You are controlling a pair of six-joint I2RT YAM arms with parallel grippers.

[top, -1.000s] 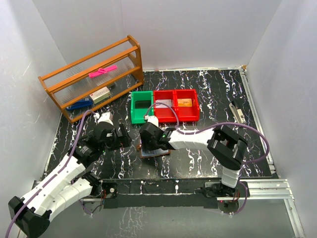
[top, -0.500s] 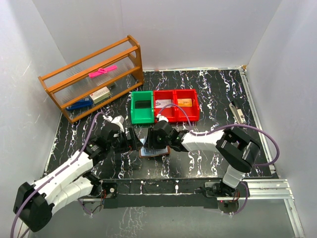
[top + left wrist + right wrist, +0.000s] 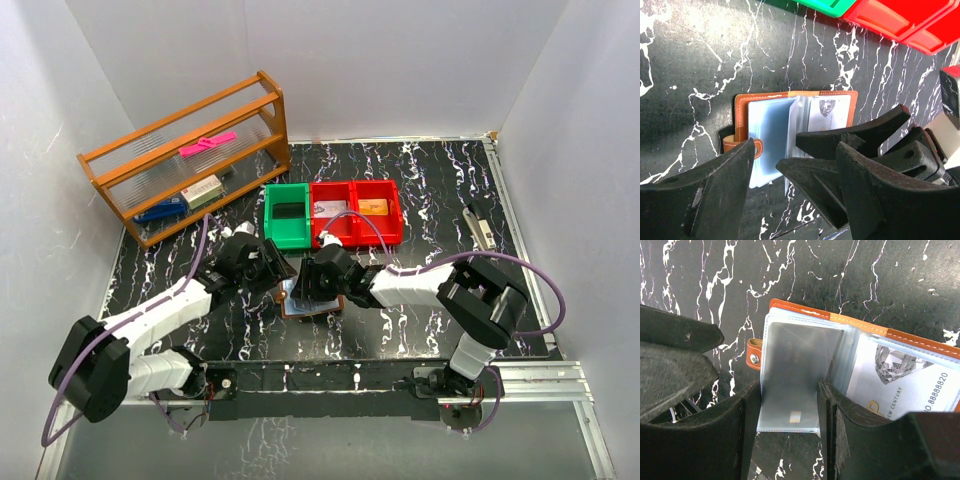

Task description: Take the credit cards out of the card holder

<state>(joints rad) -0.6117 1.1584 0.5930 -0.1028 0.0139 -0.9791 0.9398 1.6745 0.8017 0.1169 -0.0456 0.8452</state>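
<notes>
Open card holder (image 3: 312, 311) lying flat on the bench (image 3: 430, 200), brown rim outermost, clear sleeves fanned. Right end effector (image 3: 789, 390) over the card holder's near edge: its fingers stand on either side of one raised sleeve leaf carrying a silver-grey card (image 3: 790, 360), flush with the leaf's long edges; whether they pinch it cannot be told. A white printed card (image 3: 890, 380) lies in the sleeve right of that leaf. Left end effector (image 3: 795, 145), fingers well apart and holding nothing, hangs just left of the card holder, near its snap tab (image 3: 755, 354). Close beyond the card holder: a green bin (image 3: 270, 215) and red bins (image 3: 356, 238); farther beyond and left, a wooden shelf (image 3: 190, 170). Bare bench opens right of the card holder; the left side is crowded by the left arm; the bench's near edge runs in front
</notes>
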